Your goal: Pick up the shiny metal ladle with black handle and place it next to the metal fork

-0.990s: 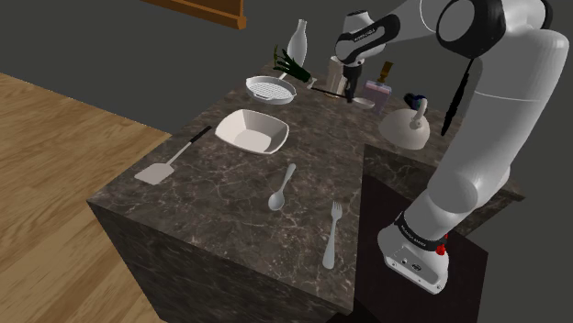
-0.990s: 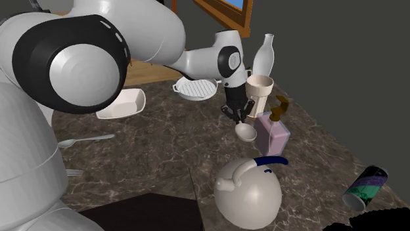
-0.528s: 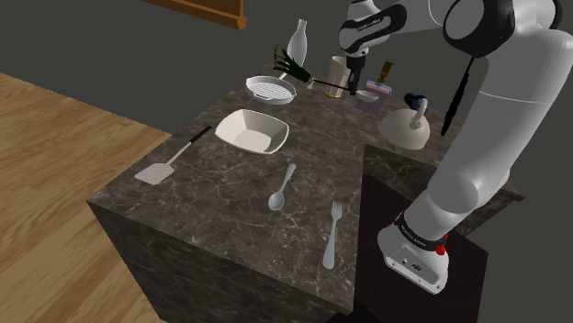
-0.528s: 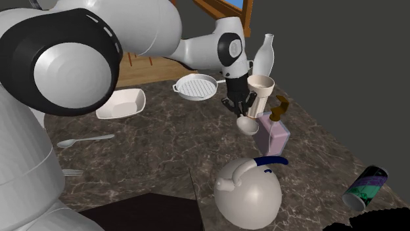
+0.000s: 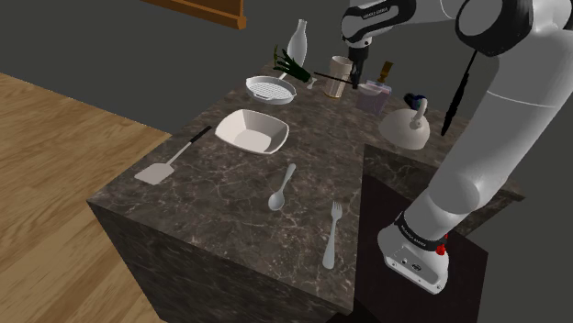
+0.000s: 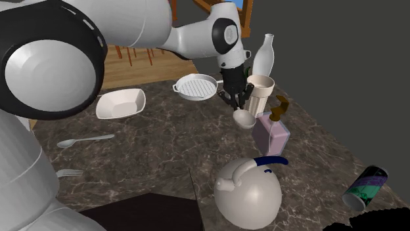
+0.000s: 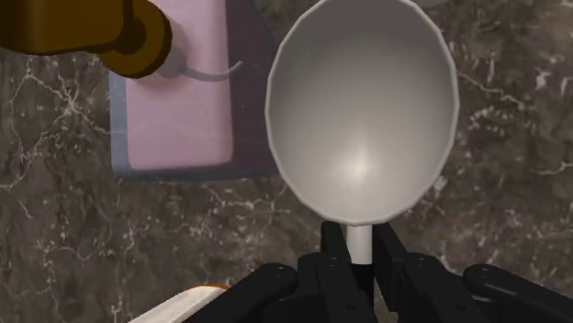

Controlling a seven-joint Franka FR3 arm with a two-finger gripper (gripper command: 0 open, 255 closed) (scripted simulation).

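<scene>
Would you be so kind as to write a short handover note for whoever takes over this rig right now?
Hand: shut on the ladle, clasping its stem just below the bowl.
Ladle: held above the counter, beside the pink bottle.
Fork: lying flat near the counter's front edge in the shoulder view, right of the spoon.
Done: ladle grasped and lifted.
Left: carry it across to the fork, set it down alongside, release.

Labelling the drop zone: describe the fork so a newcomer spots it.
On the dark marble counter, go to the near edge by the robot's stand. The fork lies flat there, right of the spoon in the shoulder view; its tines, not a bowl, set it apart.
</scene>
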